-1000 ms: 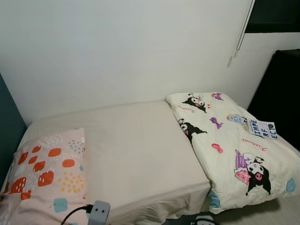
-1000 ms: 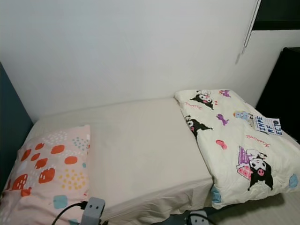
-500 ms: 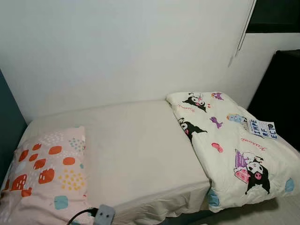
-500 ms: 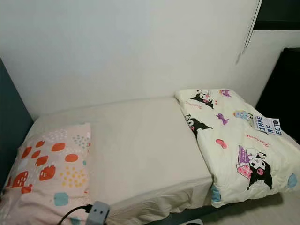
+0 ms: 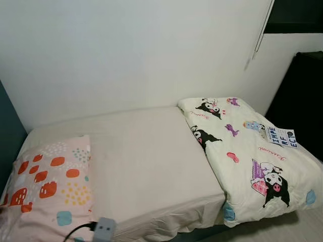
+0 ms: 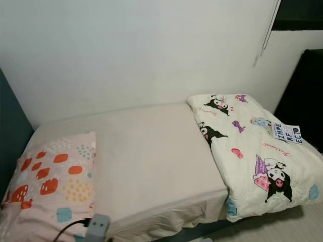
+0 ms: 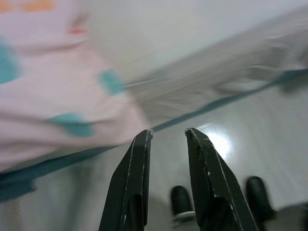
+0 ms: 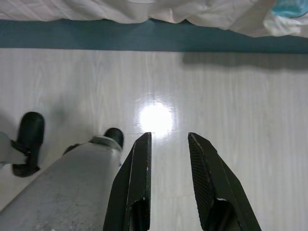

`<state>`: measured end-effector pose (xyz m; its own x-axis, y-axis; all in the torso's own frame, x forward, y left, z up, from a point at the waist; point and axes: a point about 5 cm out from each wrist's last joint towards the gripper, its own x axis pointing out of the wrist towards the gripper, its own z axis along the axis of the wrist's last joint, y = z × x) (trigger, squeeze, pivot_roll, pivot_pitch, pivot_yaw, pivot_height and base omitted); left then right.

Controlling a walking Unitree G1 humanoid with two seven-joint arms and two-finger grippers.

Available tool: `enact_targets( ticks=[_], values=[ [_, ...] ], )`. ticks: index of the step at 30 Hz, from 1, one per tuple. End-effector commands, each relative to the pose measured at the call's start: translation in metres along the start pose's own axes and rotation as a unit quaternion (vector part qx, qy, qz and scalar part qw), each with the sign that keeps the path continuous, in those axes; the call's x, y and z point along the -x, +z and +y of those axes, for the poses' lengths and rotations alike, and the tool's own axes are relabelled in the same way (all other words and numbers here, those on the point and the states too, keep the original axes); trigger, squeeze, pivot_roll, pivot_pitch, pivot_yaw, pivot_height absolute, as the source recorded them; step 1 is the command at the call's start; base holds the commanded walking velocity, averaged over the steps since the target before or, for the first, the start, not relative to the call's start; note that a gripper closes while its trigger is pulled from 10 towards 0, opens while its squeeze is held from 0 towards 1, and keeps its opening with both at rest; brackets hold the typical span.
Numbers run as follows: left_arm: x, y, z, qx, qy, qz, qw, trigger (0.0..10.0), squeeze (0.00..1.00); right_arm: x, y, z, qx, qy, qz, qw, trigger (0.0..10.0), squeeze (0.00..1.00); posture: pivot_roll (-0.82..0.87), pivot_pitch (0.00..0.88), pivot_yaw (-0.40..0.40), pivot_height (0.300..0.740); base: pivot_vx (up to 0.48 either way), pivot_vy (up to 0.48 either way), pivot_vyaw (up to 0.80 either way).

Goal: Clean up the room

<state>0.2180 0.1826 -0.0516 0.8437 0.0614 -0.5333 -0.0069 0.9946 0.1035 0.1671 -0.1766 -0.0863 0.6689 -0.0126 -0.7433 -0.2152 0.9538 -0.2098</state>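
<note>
Lying across the bed's opposite end from pillow (image 5: 48,189): folded blanket (image 5: 247,154).

The pillow (image 5: 49,189) on the left is pale pink with orange-red blobs, yellow dots and teal squares. The bed sheet (image 5: 146,161) is plain cream. The folded duvet (image 5: 247,156) on the right is off-white, printed with black-and-purple cartoon characters.

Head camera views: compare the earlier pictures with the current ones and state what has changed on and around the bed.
Nothing on the bed moved; only the camera shifted slightly, and the grey device at the bottom edge sits a little differently in frame. The pillow, the cartoon-print quilt and the sheet lie as before. Both grippers, left and right, hang open, holding nothing.
</note>
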Motion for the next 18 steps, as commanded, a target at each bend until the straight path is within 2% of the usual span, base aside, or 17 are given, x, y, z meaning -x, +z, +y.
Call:
enact_targets(
  ticks=[1,10,15,16,17,18],
  values=[
    [0.0029,-0.0073,0.0014,-0.001,0.003,0.015,1.000,10.0,0.00,0.0012,-0.0034,0.0020,0.003,-0.002,0.003,1.000,10.0,0.00,0.02,0.072,-0.029,0.740,0.000,0.000,0.00],
    [0.0044,-0.0093,-0.0020,0.007,0.004,0.014,1.000,10.0,0.00,0.0018,-0.0087,-0.0058,-0.046,-0.020,0.021,0.999,10.0,0.00,0.03,0.072,-0.029,0.740,0.000,0.000,0.00],
    [0.0043,-0.0092,-0.0021,0.008,0.007,0.014,1.000,10.0,0.00,0.0020,-0.0092,-0.0062,-0.047,-0.023,0.022,0.998,10.0,0.00,0.03,0.072,-0.029,0.740,0.000,0.000,0.00],
    [0.0038,-0.0084,-0.0024,0.001,0.004,0.013,1.000,10.0,0.00,0.0018,-0.0089,-0.0070,-0.045,-0.023,0.022,0.998,10.0,0.00,0.03,0.065,-0.030,0.740,0.000,0.000,0.00],
    [0.0039,-0.0073,-0.0074,-0.029,-0.022,0.007,0.999,10.0,0.00,0.0015,-0.0081,-0.0077,-0.038,-0.019,0.021,0.999,10.0,0.00,0.03,0.060,-0.029,0.740,0.000,0.000,0.00],
    [0.0039,-0.0073,-0.0074,-0.029,-0.022,0.007,0.999,10.0,0.00,0.0015,-0.0081,-0.0077,-0.038,-0.019,0.021,0.999,10.0,0.00,0.03,0.060,-0.029,0.740,0.000,0.000,0.00]
  ],
)
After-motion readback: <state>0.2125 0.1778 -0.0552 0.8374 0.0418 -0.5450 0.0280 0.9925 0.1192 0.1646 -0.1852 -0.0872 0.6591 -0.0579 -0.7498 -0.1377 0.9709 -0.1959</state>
